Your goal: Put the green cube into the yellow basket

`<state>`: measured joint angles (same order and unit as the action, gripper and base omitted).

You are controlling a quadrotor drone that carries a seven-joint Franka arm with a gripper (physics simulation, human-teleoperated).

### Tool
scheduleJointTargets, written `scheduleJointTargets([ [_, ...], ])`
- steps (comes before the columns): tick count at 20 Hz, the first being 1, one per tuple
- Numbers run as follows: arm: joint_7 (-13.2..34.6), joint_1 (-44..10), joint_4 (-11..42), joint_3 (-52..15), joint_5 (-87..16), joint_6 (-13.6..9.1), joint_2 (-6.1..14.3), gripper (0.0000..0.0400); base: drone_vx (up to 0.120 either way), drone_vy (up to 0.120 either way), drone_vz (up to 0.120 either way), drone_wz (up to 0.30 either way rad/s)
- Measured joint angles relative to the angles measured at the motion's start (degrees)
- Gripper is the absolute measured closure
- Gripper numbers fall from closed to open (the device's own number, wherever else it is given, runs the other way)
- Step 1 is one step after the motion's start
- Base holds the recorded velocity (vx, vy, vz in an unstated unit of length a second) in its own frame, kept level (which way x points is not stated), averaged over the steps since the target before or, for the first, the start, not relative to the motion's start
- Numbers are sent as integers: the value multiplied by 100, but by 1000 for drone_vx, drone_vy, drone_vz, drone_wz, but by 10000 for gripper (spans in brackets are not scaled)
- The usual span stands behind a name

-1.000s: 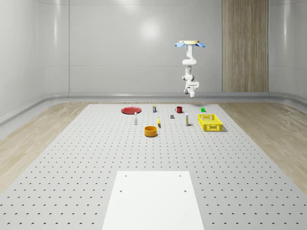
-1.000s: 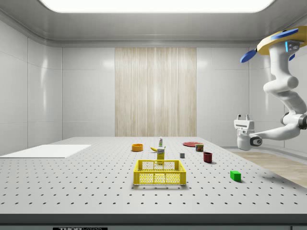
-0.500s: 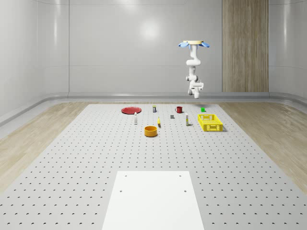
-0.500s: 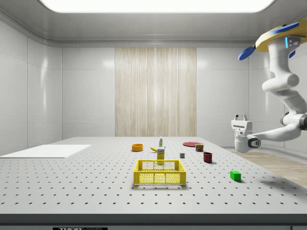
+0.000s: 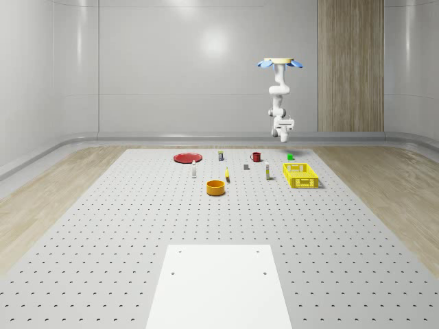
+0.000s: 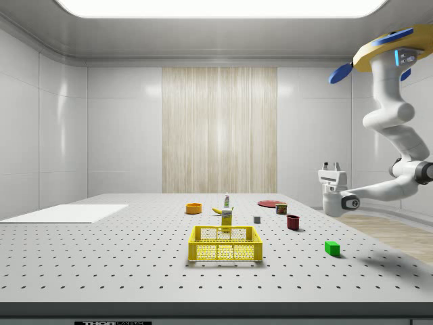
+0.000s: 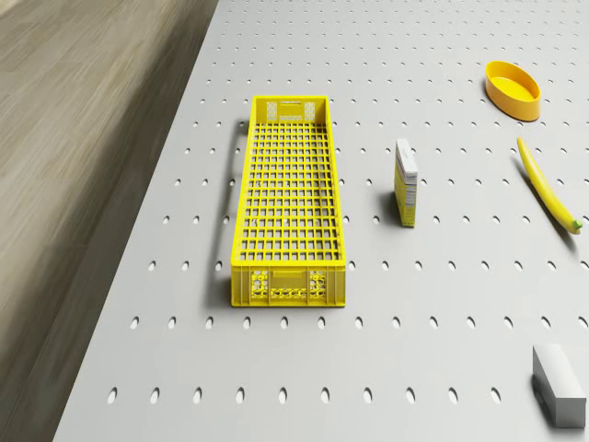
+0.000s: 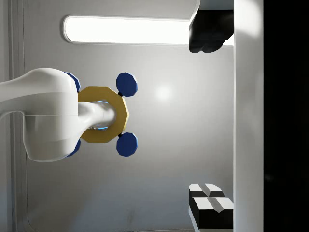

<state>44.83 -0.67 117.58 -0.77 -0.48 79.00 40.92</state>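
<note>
The green cube (image 5: 290, 157) (image 6: 331, 248) lies on the perforated table just beyond the far end of the yellow basket (image 5: 300, 175) (image 6: 225, 244) (image 7: 288, 216), which holds nothing. The drone (image 5: 279, 63) (image 6: 392, 51) hovers high above the table's far edge, near the cube. Its arm hangs down and bends, so the gripper (image 6: 330, 166) (image 5: 283, 130) points upward, well above the cube. In the wrist view the gripper (image 8: 211, 120) looks up at the drone's body (image 8: 103, 114). Its fingers (image 8: 208, 205) stand wide apart, open, with nothing between them.
Beside the basket stand a small carton (image 7: 406, 182) and a grey block (image 7: 559, 382), with a banana (image 7: 548, 184) and an orange bowl (image 7: 513, 89) farther off. A red mug (image 5: 256, 157), a red plate (image 5: 186, 157) and a white sheet (image 5: 219, 284) also lie on the table.
The drone with its arm has shifted toward the whole-scene view's right and the side view's left, bringing the gripper closer over the cube. The cube and basket have not moved.
</note>
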Motion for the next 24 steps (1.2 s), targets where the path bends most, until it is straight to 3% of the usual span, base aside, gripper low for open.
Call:
scheduleJointTargets([
  [8,25,-43,28,-139,-195,36,26,0,120,0,0,0],
  [15,104,-173,93,-561,-788,75,58,0,6,0,-34,0],
  [20,260,-419,312,-1333,-1887,126,119,0,0,0,-120,0],
  [24,548,-809,904,-2453,-3553,211,259,0,0,0,-120,0],
])
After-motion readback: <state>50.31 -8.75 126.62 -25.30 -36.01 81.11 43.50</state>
